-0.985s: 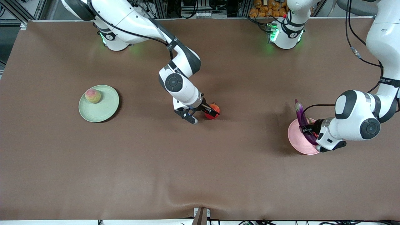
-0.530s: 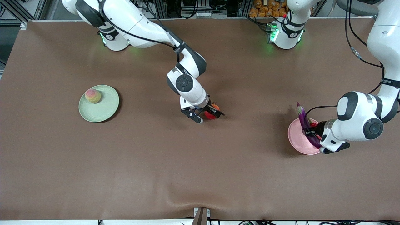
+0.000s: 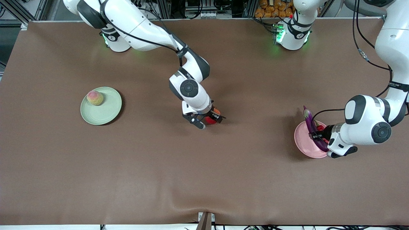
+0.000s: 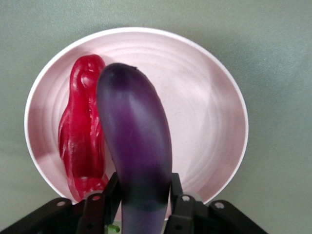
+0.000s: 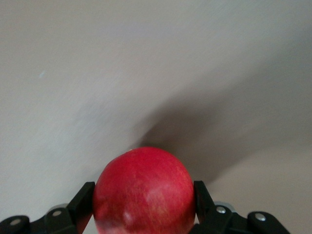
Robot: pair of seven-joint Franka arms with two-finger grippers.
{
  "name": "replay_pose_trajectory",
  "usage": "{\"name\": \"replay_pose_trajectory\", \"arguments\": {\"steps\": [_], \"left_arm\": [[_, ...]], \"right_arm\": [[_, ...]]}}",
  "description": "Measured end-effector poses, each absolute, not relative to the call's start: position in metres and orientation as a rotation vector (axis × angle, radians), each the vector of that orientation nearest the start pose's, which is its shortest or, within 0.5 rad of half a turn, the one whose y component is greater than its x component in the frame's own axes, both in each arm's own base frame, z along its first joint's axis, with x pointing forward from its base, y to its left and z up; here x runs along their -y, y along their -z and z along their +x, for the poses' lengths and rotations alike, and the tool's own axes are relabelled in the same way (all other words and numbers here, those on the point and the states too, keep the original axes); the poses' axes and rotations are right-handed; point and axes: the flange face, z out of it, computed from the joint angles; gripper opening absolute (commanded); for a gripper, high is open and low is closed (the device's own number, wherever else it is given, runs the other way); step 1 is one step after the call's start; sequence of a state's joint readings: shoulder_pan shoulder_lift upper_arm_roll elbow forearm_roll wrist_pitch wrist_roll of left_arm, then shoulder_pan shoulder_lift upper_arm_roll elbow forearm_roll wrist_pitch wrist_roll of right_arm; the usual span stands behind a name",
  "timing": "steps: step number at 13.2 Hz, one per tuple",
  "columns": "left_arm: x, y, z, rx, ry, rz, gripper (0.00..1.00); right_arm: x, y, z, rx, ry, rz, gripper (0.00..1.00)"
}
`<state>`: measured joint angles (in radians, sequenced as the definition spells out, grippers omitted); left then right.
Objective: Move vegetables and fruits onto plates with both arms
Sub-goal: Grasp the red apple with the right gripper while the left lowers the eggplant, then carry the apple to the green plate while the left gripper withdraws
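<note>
Since a second ago, the right gripper [image 3: 209, 120] has closed from wide open around the pomegranate [image 3: 211, 119], and the eggplant [image 3: 312, 129] has sunk lower over the pink plate [image 3: 303, 145]. Now the right gripper's two fingers press the pomegranate's sides near the middle of the table [image 3: 204, 179], as the right wrist view shows plainly: red fruit [image 5: 144, 191] filling the gap between the black fingers [image 5: 82, 201]. At the left arm's end, the left gripper [image 3: 316, 136] clasps the eggplant by its lower part, the fruit tilted up over the plate. From the left wrist view the eggplant [image 4: 136, 146] sits between the fingers [image 4: 181, 209] with the red chili pepper [image 4: 83, 141] lying on the pink plate [image 4: 214, 122] beside it; the front view gives only a red speck of that pepper [image 3: 320, 127]. Toward the right arm's end, the peach [image 3: 95, 97] rests on the green plate [image 3: 108, 111], seen in the front view alone. A brown mat covers the whole table, slightly wrinkled at its nearest edge. Along the top, both bases glow green, with metal framing and a heap of orange things [image 3: 274, 8] past the table's edge. Small lettering on the arm links is too fine to read.
</note>
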<state>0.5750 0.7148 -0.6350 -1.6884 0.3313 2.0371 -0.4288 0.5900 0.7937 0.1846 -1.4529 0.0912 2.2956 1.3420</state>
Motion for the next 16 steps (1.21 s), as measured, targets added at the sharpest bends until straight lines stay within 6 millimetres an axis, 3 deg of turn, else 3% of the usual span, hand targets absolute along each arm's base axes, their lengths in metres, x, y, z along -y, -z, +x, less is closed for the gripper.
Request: {"name": "replay_pose_trajectory", "arguments": {"steps": [2, 3, 5, 6, 8, 12, 14, 16], "left_arm": [[-0.021, -0.243, 0.655, 0.419, -0.333, -3.173, 1.00], [-0.020, -0.260, 0.658, 0.412, -0.307, -3.165, 1.00], [-0.008, -0.311, 0.656, 0.369, -0.296, -3.129, 1.00], [-0.003, -0.337, 0.655, 0.351, -0.299, -3.106, 1.00], [0.002, -0.390, 0.654, 0.315, -0.284, -3.080, 1.00], [0.002, -0.481, 0.657, 0.298, -0.154, -3.072, 1.00], [0.005, -0.518, 0.648, 0.301, -0.109, -3.052, 1.00], [0.014, -0.555, 0.635, 0.306, -0.045, -3.040, 1.00]], "right_arm": [[-0.447, -0.273, 0.564, -0.975, -0.316, -2.917, 0.00], [-0.413, -0.304, 0.575, -0.915, -0.378, -2.978, 0.00], [-0.335, -0.349, 0.592, -0.833, -0.528, -3.057, 0.00], [-0.298, -0.358, 0.599, -0.806, -0.584, -3.068, 0.00], [-0.220, -0.355, 0.604, -0.739, -0.670, -3.070, 0.00], [-0.073, -0.313, 0.573, -0.531, -0.715, -3.046, 0.00], [-0.027, -0.284, 0.554, -0.474, -0.686, -3.038, 0.00], [-0.001, -0.259, 0.543, -0.459, -0.628, -3.029, 0.00]]}}
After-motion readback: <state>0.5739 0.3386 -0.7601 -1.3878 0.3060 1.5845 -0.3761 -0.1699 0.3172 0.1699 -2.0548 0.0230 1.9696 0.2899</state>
